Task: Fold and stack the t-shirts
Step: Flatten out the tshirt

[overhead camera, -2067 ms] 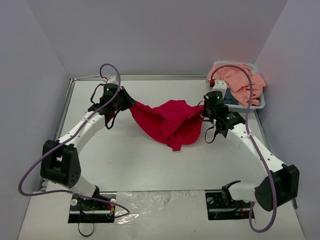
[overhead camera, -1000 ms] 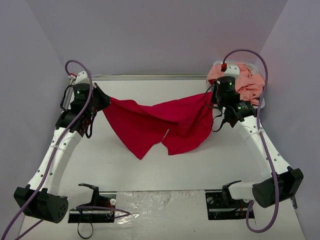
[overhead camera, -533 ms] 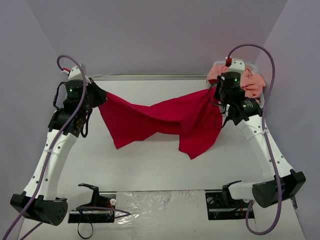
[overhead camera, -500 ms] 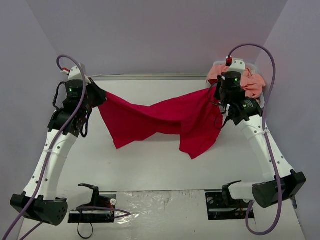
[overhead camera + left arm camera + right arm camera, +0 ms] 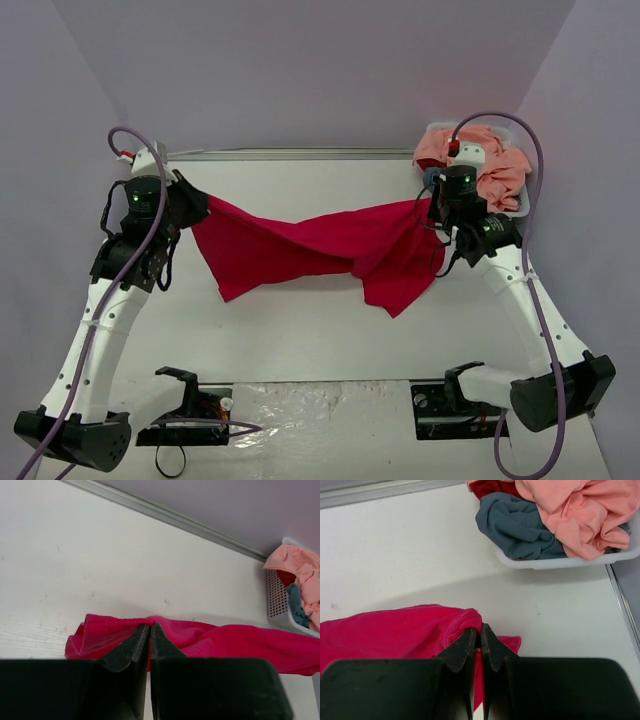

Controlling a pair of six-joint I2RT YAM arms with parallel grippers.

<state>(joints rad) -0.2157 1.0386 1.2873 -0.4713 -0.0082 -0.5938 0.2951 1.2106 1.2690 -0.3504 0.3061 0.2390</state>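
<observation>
A crimson-red t-shirt (image 5: 310,248) hangs stretched above the table between both arms. My left gripper (image 5: 190,208) is shut on its left end, seen in the left wrist view as red cloth (image 5: 200,637) pinched at the left gripper (image 5: 149,626). My right gripper (image 5: 425,212) is shut on the right end; the right wrist view shows a hem (image 5: 465,617) clamped in the right gripper (image 5: 480,628). A loose flap droops under the right hand. Peach-pink (image 5: 488,165) and teal-blue (image 5: 520,527) t-shirts lie in the basket.
A white plastic basket (image 5: 520,208) stands at the far right corner, also seen in the right wrist view as the basket (image 5: 570,560). A metal rail (image 5: 300,154) runs along the table's back edge. The arm bases sit at the near edge.
Both grippers have moved apart and stretched the red shirt from a bunched heap into a long band. In the last half second the arms came slightly nearer and lower.
</observation>
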